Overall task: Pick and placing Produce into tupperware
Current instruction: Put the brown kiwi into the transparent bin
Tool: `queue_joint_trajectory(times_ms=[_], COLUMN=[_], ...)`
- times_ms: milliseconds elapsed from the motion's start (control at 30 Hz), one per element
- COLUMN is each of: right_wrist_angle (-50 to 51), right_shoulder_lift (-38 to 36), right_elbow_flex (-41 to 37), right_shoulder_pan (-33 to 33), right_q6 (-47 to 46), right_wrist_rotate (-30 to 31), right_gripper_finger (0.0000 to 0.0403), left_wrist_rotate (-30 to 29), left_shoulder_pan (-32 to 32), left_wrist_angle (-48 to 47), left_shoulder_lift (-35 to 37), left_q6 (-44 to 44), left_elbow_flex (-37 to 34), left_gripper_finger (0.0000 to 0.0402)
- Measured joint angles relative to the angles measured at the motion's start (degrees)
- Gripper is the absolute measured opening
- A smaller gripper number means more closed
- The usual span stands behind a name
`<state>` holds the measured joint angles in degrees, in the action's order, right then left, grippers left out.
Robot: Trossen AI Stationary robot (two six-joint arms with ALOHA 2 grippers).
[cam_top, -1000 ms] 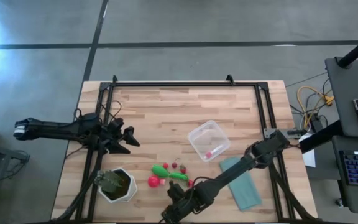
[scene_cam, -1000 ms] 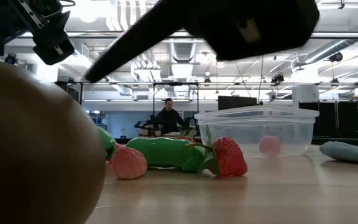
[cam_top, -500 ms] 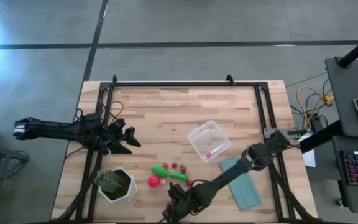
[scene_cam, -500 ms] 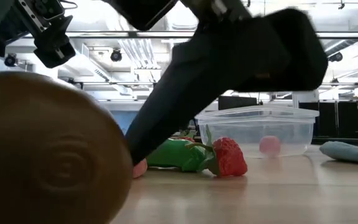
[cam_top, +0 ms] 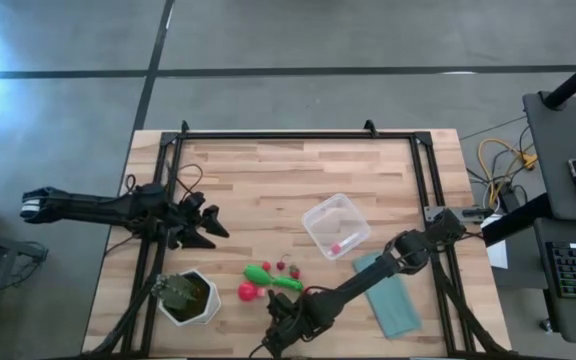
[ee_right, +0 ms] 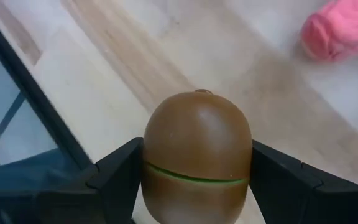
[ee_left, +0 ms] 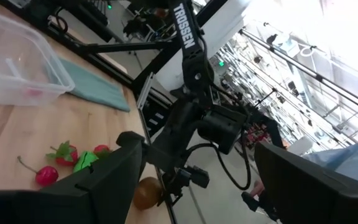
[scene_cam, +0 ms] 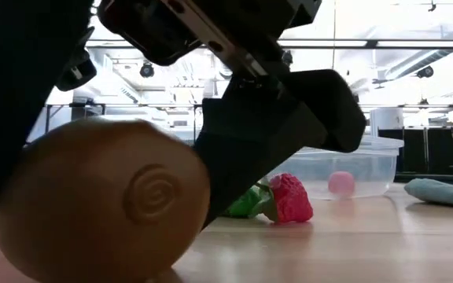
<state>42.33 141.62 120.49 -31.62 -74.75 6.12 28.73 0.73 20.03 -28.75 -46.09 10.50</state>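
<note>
right hand [ee_right: 197, 180] now astride brown oval [ee_right: 197, 162], table edge [ee_right: 36, 124]

Smooth brown plastic kiwi [ee_right: 197, 158], pale wooden table [cam_top: 268, 180], clear plastic tupperware [cam_top: 336, 226].

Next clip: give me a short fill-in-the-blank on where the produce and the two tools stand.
1. The right tool has its fingers on either side of the brown ____.
2. The clear container holds one small ____ piece.
3. The left tool hangs open near the table's ____ edge.
4. The plant pot is ____ in colour.

Missing words: kiwi; pink; left; white
</note>
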Motion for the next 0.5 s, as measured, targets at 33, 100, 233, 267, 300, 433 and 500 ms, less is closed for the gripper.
queue_joint_trajectory(times_ms=[33, 100, 233, 267, 300, 433, 500], right_wrist_angle=[0.23, 0.56, 0.61, 0.68, 0.75, 1.48, 3.33], right_shoulder_lift=[0.00, 0.00, 0.00, 0.00, 0.00, -0.87, -2.01], right_elbow_flex=[0.00, 0.00, 0.02, 0.20, 0.50, 1.93, 2.96], right_shoulder_pan=[0.11, 0.18, 0.18, 0.18, 0.18, 0.18, 0.16], right_q6=[0.01, 0.19, 1.09, 1.46, 1.84, 2.69, 2.79], right_wrist_rotate=[0.02, -0.01, -0.03, -0.05, -0.07, 0.66, 2.09], right_gripper_finger=[0.0255, 0.0247, 0.0234, 0.0233, 0.0234, 0.0243, 0.0244], left_wrist_rotate=[0.00, 0.00, 0.02, 0.02, 0.02, 0.04, 0.09], left_shoulder_pan=[0.00, 0.01, 0.01, 0.00, 0.02, 0.02, 0.00], left_wrist_angle=[0.01, 0.00, 0.02, 0.00, 0.02, 0.02, 0.08], left_shoulder_lift=[-0.18, -0.61, -1.32, -1.46, -1.58, -1.58, -1.53], left_q6=[0.01, 0.01, 0.00, 0.00, 0.00, 0.00, 0.00], left_elbow_flex=[0.00, 0.00, 0.00, 0.00, 0.00, 0.00, 0.00], left_gripper_finger=[0.0299, 0.0299, 0.0299, 0.0299, 0.0299, 0.0299, 0.0299])
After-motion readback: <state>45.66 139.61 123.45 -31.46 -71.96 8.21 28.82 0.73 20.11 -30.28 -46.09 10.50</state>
